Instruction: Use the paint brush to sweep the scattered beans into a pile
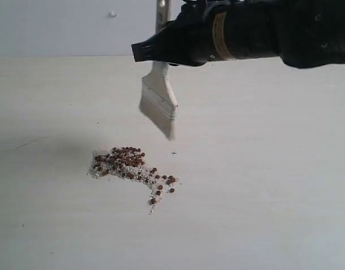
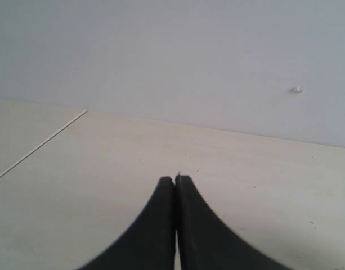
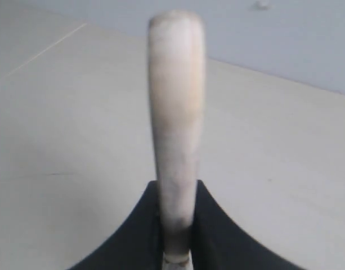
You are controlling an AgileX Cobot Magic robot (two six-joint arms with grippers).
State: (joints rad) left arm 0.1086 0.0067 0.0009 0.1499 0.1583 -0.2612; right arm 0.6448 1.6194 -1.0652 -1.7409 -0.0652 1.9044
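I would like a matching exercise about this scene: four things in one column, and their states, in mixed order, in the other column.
Things:
1. paint brush
2. beans
3. left gripper
4. right gripper

States:
A. shut, holding nothing
B. mostly heaped together, a few stragglers to one side
C. shut, holding a tool
D. hanging in the air, bristles down

Pairs: 1-D, 2-B, 3-A, 4-C

no text can be read; the yellow label (image 1: 219,36) on the right arm (image 1: 285,31) is too blurred.
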